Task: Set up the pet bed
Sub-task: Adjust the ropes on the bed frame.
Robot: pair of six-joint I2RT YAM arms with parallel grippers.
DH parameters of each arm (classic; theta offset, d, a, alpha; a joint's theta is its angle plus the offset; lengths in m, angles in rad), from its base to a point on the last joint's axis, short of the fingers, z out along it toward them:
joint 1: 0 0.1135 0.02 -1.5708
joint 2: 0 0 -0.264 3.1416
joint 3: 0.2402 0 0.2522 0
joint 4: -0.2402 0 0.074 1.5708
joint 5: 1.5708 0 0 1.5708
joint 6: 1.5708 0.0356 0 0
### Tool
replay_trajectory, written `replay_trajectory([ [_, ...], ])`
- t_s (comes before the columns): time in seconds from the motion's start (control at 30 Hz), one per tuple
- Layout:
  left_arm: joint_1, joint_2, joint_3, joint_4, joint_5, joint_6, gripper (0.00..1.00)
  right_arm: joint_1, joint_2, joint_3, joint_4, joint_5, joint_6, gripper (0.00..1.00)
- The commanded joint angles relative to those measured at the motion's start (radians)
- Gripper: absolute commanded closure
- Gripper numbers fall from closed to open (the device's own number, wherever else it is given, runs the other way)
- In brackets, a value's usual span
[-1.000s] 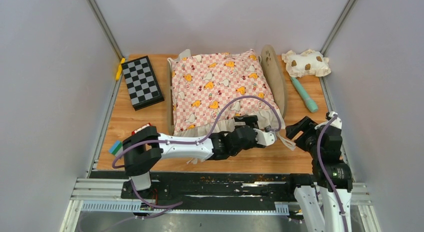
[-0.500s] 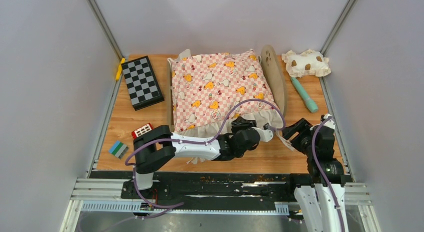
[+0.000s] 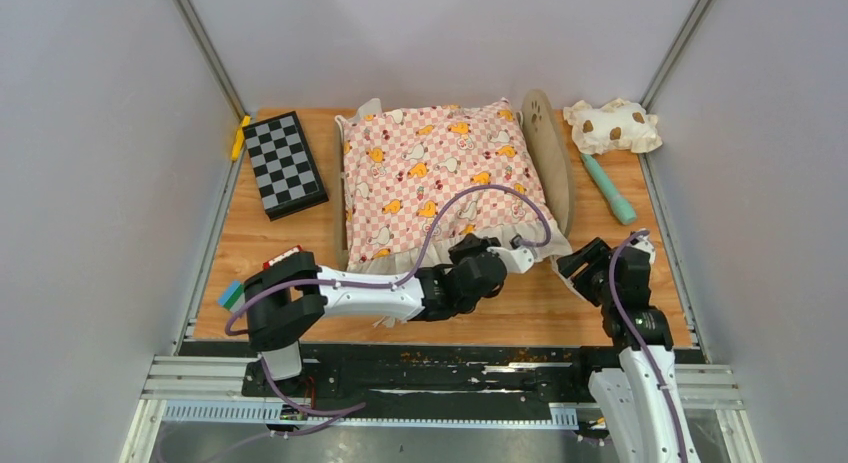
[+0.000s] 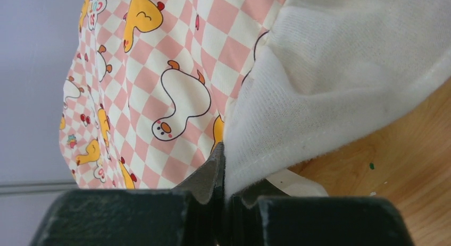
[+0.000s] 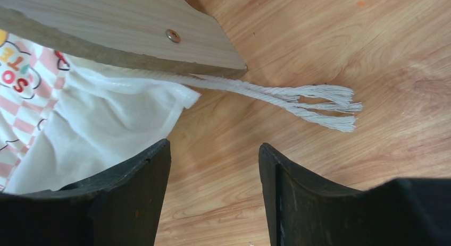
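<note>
White hem of the blanket [image 3: 430, 178], pinched in my left gripper [image 3: 522, 254], has shifted toward the bed [image 3: 548, 153], squaring it; my right gripper [image 5: 213, 150] nears, spread and empty.

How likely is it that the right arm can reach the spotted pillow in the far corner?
Probably yes. The right arm has its jaws open and empty, and only a teal stick lies between it and the spotted pillow, though that is a long stretch.
</note>
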Motion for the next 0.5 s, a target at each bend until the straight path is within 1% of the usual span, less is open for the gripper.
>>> replay_trajectory([
  [0.0,0.036,-0.064,-0.001,-0.007,0.003,-0.144,0.91,-0.004,0.035,-0.014,0.098,-0.011,0.020,0.39],
  [0.1,0.078,-0.086,-0.003,-0.048,0.038,-0.232,0.93,-0.004,0.053,-0.016,0.107,-0.012,0.011,0.40],
  [0.23,0.129,-0.121,-0.019,-0.077,0.078,-0.298,0.95,-0.004,0.062,-0.026,0.132,-0.009,0.005,0.40],
  [0.33,0.166,-0.140,-0.033,-0.098,0.113,-0.327,0.97,-0.004,0.074,-0.041,0.168,-0.013,0.004,0.40],
  [0.47,0.187,-0.148,-0.044,-0.103,0.126,-0.330,0.99,-0.004,0.109,-0.067,0.239,-0.047,-0.009,0.40],
])
